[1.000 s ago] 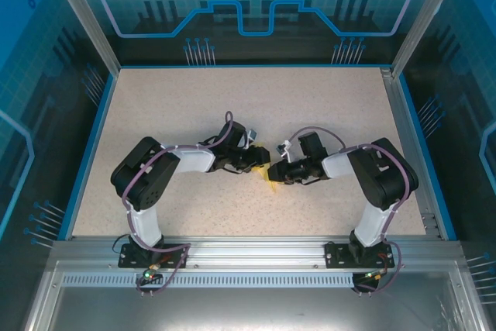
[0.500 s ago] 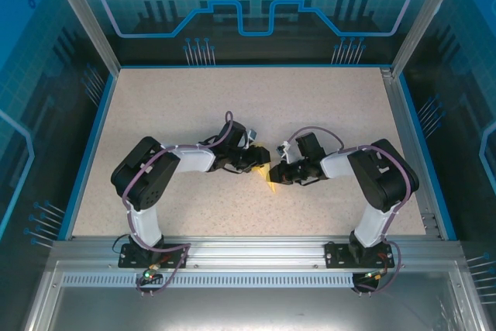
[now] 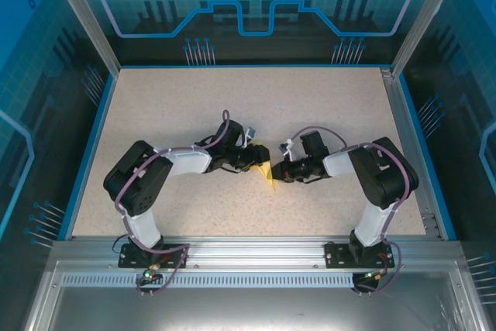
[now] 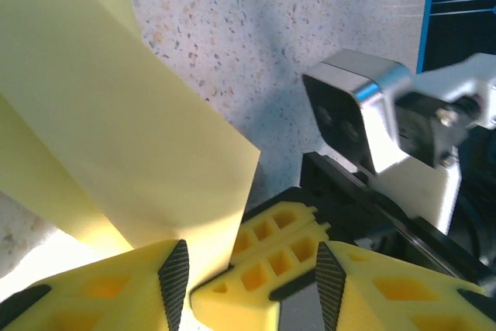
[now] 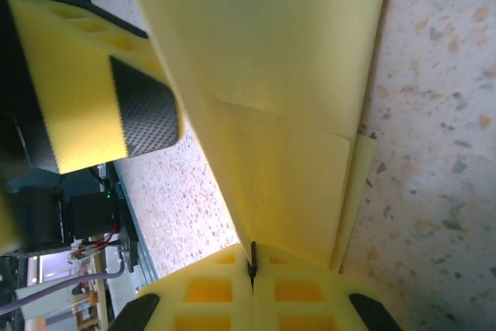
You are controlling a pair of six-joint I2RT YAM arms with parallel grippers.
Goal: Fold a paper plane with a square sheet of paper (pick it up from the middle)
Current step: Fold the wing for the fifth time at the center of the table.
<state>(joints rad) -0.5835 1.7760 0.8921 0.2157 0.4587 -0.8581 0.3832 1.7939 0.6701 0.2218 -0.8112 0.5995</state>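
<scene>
Two black robot arms meet near the middle of the speckled beige table [image 3: 155,98], slightly toward its near edge. Between them is a thin yellow sheet of paper [image 3: 268,174], partly folded, with a crease and layered edges.

The right claw [image 5: 252,284] is pressed together, pinching the sheet's lower edge. The paper rises straight away from its tips, with its long axis in line with the claw.

The left claw [image 4: 252,281] is half spread, its jaws straddling that same edge and the right claw's tips. One pad [image 4: 174,281] sits just beside the paper; contact cannot be told.

The right claw is nearer. The sheet's far end is cut off in the wrist views. From above, the arms cover most of it, so the fold's shape is unclear.
</scene>
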